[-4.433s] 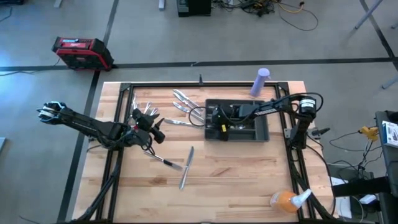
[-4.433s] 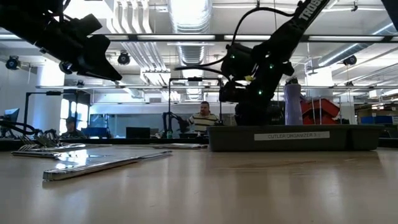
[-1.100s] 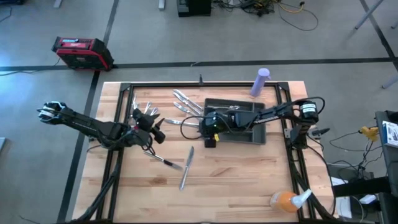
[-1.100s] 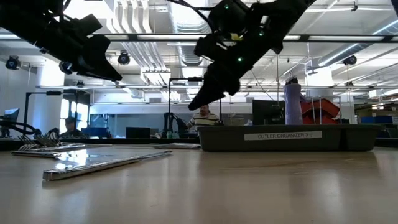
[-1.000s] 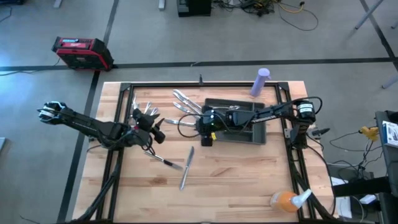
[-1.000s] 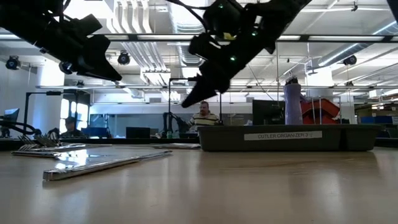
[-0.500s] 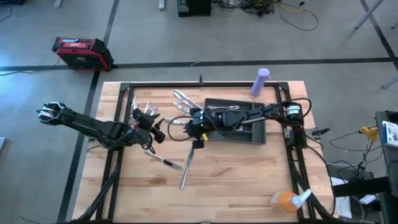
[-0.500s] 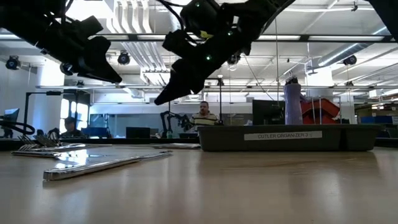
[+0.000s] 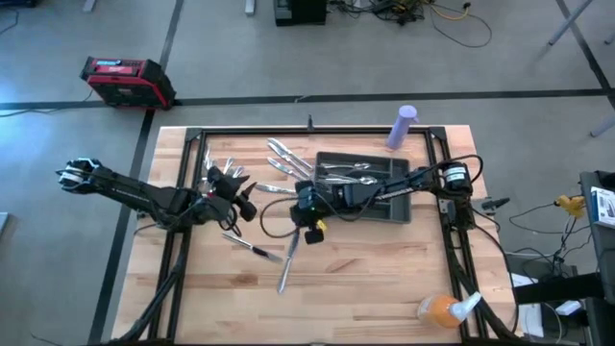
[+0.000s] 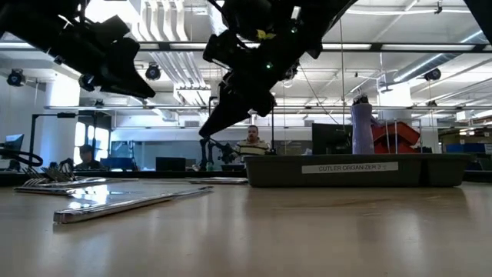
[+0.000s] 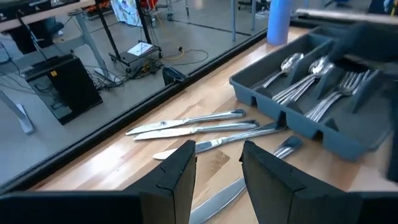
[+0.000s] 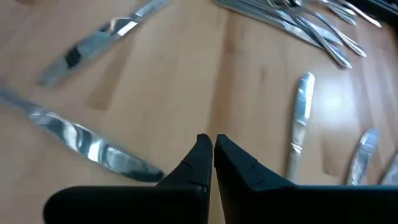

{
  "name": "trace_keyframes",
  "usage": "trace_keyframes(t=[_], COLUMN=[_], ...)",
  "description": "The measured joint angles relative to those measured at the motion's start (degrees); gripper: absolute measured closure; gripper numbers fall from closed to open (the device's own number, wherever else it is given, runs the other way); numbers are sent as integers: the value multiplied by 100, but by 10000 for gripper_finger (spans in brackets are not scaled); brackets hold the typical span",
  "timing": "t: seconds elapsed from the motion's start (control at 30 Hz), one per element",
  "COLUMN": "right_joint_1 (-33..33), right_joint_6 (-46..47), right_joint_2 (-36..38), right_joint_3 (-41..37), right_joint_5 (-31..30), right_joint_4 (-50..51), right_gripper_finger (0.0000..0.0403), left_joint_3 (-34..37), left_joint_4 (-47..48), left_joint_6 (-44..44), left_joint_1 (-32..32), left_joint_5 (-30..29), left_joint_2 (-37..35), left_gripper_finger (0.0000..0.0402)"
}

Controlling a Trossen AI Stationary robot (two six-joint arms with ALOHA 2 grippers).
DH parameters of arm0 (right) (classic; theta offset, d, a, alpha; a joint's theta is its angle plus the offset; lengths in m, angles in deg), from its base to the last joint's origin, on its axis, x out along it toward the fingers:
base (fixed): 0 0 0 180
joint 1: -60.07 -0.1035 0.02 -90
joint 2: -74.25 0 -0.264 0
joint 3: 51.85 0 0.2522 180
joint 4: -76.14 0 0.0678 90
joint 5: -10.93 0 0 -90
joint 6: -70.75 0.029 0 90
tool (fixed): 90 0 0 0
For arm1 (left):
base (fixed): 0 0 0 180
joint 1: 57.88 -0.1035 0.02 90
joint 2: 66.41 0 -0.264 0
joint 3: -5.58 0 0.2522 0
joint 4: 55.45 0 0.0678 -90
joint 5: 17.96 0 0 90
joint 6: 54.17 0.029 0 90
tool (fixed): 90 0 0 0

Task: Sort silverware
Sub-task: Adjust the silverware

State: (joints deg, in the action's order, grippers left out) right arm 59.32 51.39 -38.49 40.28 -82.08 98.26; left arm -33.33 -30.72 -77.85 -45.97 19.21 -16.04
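Currently between picks: right gripper (image 9: 309,229) is out over the bare wood just left of the tray (image 9: 404,210), above the top end of the loose knife (image 9: 289,257) lying mid-table. Its fingers (image 12: 200,163) are pressed almost together with nothing between them. Left gripper (image 9: 240,200) hangs near the fork pile (image 9: 222,170) at the table's left, jaws parted, empty, looks parked. Silverware is split: some spoons and forks already in the tray compartments (image 11: 323,81), a few knives (image 11: 193,124) on the wood just beside the tray, the fork pile at left, and two uncrossed pieces mid-table. My read: this is the reach for the next piece, likely that mid-table knife. Next move needs the right fingers to spread, drop to the wood, straddle the handle, then close.
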Motion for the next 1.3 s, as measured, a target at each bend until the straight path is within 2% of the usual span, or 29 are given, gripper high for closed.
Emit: trace_keyframes(t=[0.17,0.27,0.33,0.43,0.53,0.6,0.73,0.87,1.03,1.13,1.23,1.3], right_joint_1=[-179,-291,-345,-383,-372,-372,-381,-456,-657,-781,-884,-916], right_joint_6=[152,277,362,583,856,1022,1255,1506,1832,1939,2007,2011], right_joint_2=[165,372,521,741,899,982,1034,1036,1037,1038,1038,1037], right_joint_3=[-62,-256,-425,-722,-1018,-1215,-1506,-1760,-2031,-2156,-2194,-2202], right_joint_5=[-51,-325,-530,-752,-786,-827,-905,-914,-1191,-1510,-1665,-1671], right_joint_4=[77,105,137,161,128,117,-205,-446,-423,-396,-422,-418], right_gripper_finger=[402,402,403,403,403,403,403,403,403,403,403,403], left_joint_3=[-70,-77,-78,-254,-737,-1128,-1739,-2034,-2306,-2484,-2501,-2507], left_joint_4=[84,61,130,660,1759,2559,3675,4198,4660,4897,5075,5075], left_joint_6=[880,879,617,418,-256,-799,-1651,-1561,-1125,-1113,-1110,-1091], left_joint_1=[16,14,14,-75,-355,-714,-1678,-2659,-3510,-3884,-4154,-4340], left_joint_5=[1491,2190,2438,2306,1492,1258,1666,2153,2233,2307,2392,2394], left_joint_2=[0,0,0,33,135,257,666,1297,2175,2648,3083,3307], left_gripper_finger=[284,284,284,284,284,284,284,284,292,327,382,394])
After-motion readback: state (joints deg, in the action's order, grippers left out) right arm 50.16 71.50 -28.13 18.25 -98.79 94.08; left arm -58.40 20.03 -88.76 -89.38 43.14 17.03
